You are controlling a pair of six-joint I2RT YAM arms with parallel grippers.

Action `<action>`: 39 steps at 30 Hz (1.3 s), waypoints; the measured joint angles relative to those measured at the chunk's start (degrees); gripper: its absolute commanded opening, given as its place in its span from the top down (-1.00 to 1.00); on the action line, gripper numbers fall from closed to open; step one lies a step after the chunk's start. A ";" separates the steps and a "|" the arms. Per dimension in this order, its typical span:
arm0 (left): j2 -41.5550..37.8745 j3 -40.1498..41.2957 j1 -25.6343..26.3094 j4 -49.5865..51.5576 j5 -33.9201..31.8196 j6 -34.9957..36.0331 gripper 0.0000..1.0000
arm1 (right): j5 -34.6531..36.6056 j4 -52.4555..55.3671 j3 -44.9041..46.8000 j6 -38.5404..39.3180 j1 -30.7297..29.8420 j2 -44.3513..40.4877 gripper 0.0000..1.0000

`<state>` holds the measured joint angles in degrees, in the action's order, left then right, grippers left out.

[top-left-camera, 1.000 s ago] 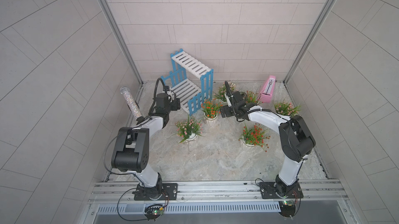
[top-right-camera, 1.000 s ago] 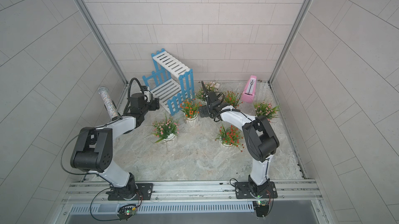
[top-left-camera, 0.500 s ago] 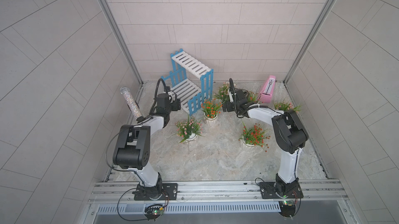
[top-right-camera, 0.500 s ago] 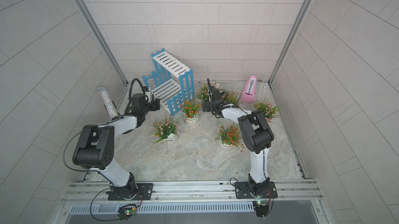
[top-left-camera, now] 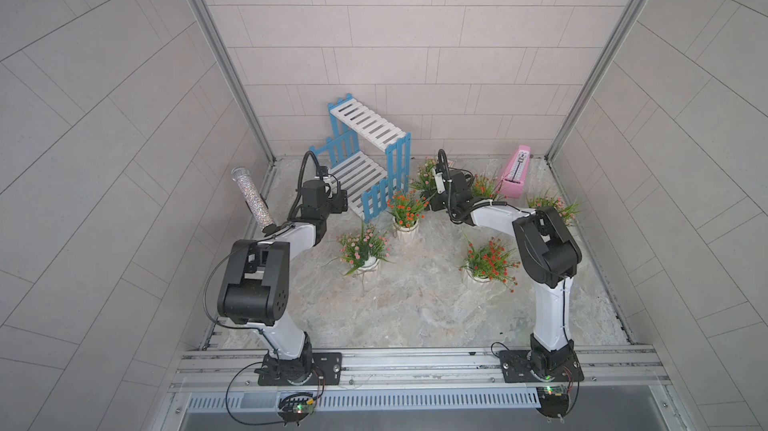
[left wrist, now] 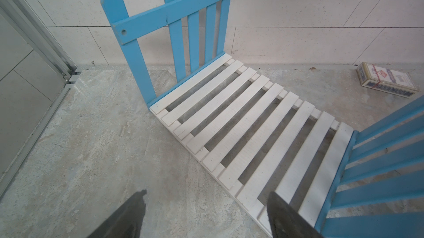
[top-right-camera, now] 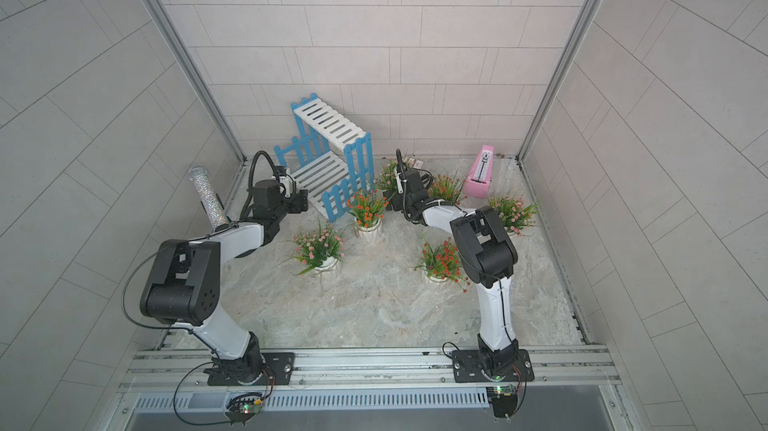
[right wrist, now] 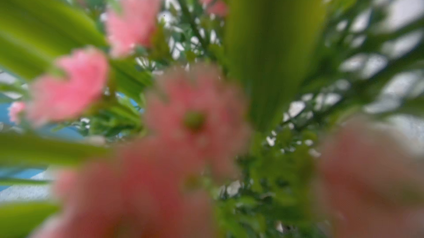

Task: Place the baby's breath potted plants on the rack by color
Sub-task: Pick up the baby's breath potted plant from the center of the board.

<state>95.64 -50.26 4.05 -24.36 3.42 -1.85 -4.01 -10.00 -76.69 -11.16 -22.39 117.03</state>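
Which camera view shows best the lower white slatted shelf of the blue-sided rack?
The left wrist view: the lower white slatted shelf fills the picture, close and sharp, with nothing on it. In both top views the shelf is small and far off. The right wrist view is filled by blurred pink blossoms and leaves.

text: none legible | card box [left wrist: 387,79]: print too small to read

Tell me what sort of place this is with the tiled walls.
Most likely a robot lab test cell, not a real room: tiled panel walls framed by aluminium posts, two robot arms bolted to a front rail, and staged props like the rack.
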 measured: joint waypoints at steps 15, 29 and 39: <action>0.37 0.07 0.00 -2.03 -0.15 -0.07 -0.72 | 3.32 -12.81 8.79 1.92 -0.13 -0.52 -0.57; 0.37 0.20 0.00 -2.36 -0.79 -0.20 -0.73 | 3.13 -16.96 16.09 1.70 -0.09 -6.99 -0.99; 0.37 0.42 0.00 -2.38 -1.01 -0.24 -0.72 | 0.81 -15.39 7.50 1.49 0.46 -1.53 -0.99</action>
<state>96.01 -49.84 4.05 -26.74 2.42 -2.09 -3.20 -25.39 -69.19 -9.67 -21.93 115.50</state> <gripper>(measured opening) 0.861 0.993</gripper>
